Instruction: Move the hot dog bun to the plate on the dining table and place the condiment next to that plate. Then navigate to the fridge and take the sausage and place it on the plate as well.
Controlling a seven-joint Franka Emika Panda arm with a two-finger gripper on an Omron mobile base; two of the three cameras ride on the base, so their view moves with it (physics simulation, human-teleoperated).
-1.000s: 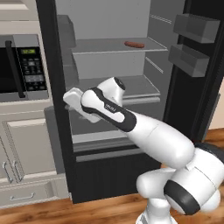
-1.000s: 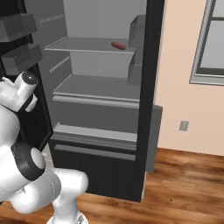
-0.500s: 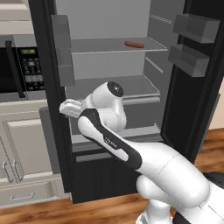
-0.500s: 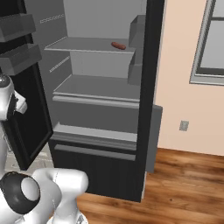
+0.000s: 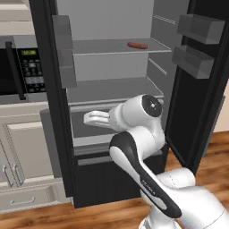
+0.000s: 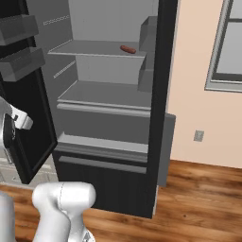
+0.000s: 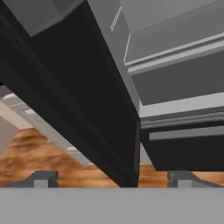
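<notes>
The black fridge [image 5: 50, 98] stands open with its pale grey inside showing. The thin reddish-brown sausage [image 5: 137, 45] lies on the upper shelf, also seen from the other side as the sausage [image 6: 127, 49]. My gripper [image 5: 91, 118] hangs in front of the lower shelf, well below and left of the sausage, pointing left, open and holding nothing. In the hand view the gripper [image 7: 113, 179] has its fingertips [image 7: 41, 179] wide apart, facing the fridge's black door edge [image 7: 92, 113] and lower drawers. The hot dog bun, plate, condiment and dining table are out of view.
Dark door bins [image 5: 197, 44] hang on the open right door. A microwave [image 5: 22, 67] and beige cabinets [image 5: 27, 156] stand left of the fridge. A window [image 6: 229, 47] and wall outlet [image 6: 199, 136] are on the right. Wood floor [image 6: 198, 198] lies below.
The arm has folded up, its elbow swinging down toward the base. The hand moved slightly right and lower in front of the fridge. The gripper stayed open.
</notes>
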